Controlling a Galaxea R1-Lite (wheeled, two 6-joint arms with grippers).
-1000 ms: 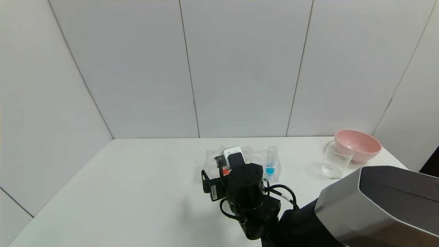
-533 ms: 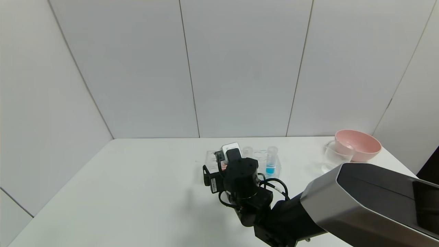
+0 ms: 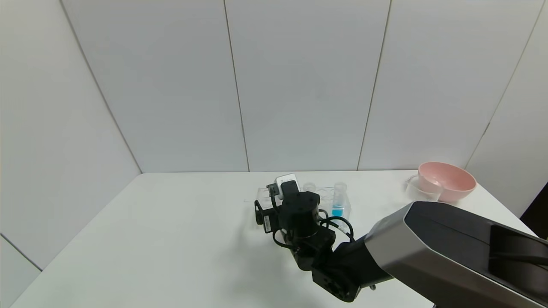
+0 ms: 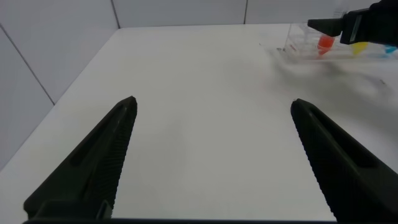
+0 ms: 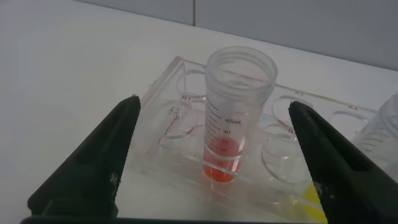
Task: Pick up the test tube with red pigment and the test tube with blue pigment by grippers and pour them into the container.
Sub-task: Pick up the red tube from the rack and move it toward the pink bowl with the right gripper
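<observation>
From the head camera, the right arm's wrist hid the right gripper and the test tube with red pigment behind it, over the left end of the clear rack; the test tube with blue pigment stood upright to the gripper's right, and the container, partly cut off by the arm's grey shell, sat farther right against the pink bowl. The left wrist camera showed the left gripper spread wide over bare table, holding nothing, with the rack far ahead, blurred. The right wrist camera showed the right gripper fully open, the test tube with red pigment upright between its fingers, untouched; a yellow patch at the edge was partly hidden.
</observation>
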